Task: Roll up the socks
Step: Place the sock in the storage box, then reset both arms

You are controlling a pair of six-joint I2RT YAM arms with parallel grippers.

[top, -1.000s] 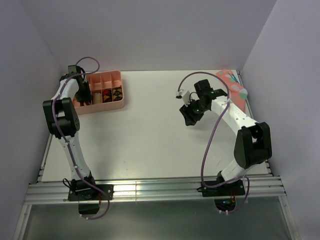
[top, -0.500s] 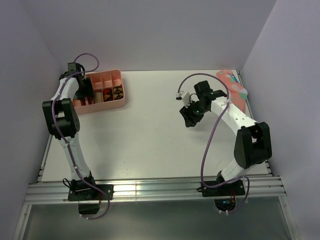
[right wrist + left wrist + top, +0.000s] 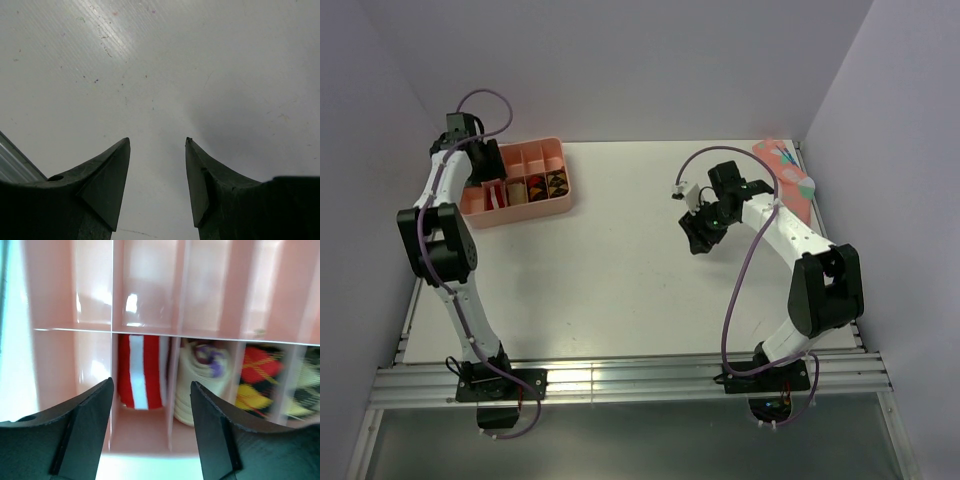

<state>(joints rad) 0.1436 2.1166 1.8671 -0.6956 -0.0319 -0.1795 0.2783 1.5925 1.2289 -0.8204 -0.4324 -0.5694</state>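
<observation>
Apparently done: the striped sock and the tan sock sit rolled in neighbouring compartments of the pink tray. The left jaws gape empty above them, and the right jaws stand apart, empty, over the surface.

A white table is enclosed by pale lilac walls at nine, twelve and three o'clock, an aluminium rail at six.

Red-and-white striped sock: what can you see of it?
The red-and-white striped sock looks like soft knit, rolled into a compact bundle with broad stripes showing. It sits inside one compartment of the pink tray, between its dividers, with the rolled tan sock in the next compartment. The open left gripper hangs above it, not touching.
</observation>
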